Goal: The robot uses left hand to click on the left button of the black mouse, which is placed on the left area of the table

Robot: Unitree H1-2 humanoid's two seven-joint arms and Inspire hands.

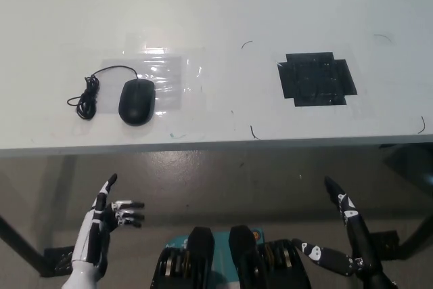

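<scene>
The black mouse [137, 101] lies on the left part of the white table [223, 25], partly on a patch of clear tape, its coiled black cable [88, 96] trailing off to its left. My white left hand [101, 225] hangs below the table's front edge at the lower left, index finger pointing out and the other fingers bent, well short of the mouse and holding nothing. Down at the lower right, my black right hand [348, 228] rests below the table edge, fingers extended and empty.
A black taped square [316, 79] sits on the right half of the table. Small black marks dot the surface near the middle. The table's front edge [216, 145] runs across the picture between my hands and the mouse.
</scene>
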